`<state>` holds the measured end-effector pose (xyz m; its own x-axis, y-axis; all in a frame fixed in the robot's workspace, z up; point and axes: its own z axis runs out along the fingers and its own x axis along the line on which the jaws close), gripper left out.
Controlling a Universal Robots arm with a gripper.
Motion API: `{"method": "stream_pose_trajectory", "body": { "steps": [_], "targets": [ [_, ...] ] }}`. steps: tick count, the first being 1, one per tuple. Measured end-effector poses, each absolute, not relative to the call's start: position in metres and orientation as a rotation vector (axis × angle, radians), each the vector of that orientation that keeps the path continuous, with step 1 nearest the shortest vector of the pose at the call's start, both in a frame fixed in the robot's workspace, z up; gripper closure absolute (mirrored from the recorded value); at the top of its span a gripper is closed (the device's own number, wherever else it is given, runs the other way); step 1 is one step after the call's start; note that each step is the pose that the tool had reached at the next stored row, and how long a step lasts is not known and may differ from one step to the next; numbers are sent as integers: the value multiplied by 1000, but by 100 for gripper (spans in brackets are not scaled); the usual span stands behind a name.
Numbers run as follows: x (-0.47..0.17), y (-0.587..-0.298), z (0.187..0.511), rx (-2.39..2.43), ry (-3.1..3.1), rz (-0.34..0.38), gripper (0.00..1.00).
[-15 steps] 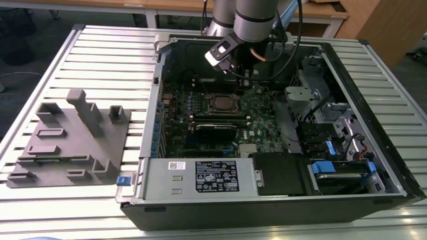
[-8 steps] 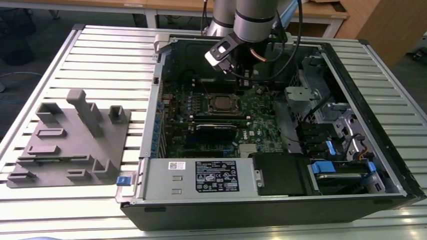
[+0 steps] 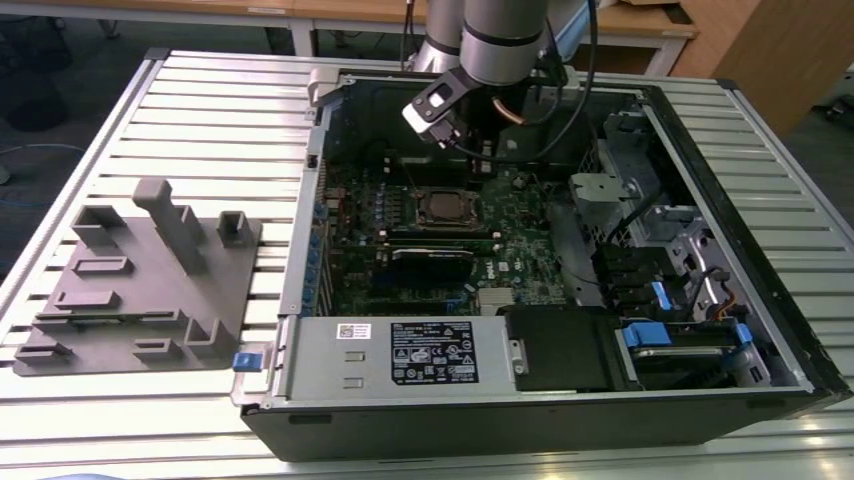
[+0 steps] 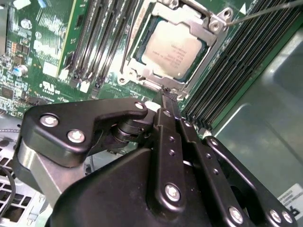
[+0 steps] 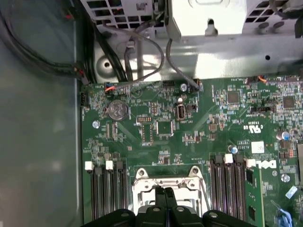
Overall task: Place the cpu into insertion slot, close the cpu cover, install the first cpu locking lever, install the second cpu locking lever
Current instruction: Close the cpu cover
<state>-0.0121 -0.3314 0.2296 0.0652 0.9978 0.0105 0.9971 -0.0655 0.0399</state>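
- Black gripper (image 4: 166, 97) fingers fill the near part of the second wrist view. We see the two fingers pressed together, with nothing between them.
- Just past the fingertips (image 4: 163, 101) we see the cpu (image 4: 173, 49). It lies flat in the insertion slot (image 4: 128, 75) on the green board (image 5: 189, 127).
- We see the cpu cover (image 4: 187, 13) lying down around the chip, and the grey top shows through its window.
- The gripper tips sit right at the edge of the slot, beside the cpu and not on it. We cannot tell if they touch the metal rim.
- A thin metal lever (image 4: 265, 12) sticks out from one corner of the slot.
- In the exterior view, the arm (image 3: 501, 40) reaches down into the open computer case (image 3: 747, 250).
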Motion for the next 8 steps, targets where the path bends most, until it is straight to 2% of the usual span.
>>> {"method": "stream_pose_trajectory", "body": {
  "steps": [8],
  "targets": [
    [-30, -331, 227, 2277, 2132, 55, 89]
  ]
}}
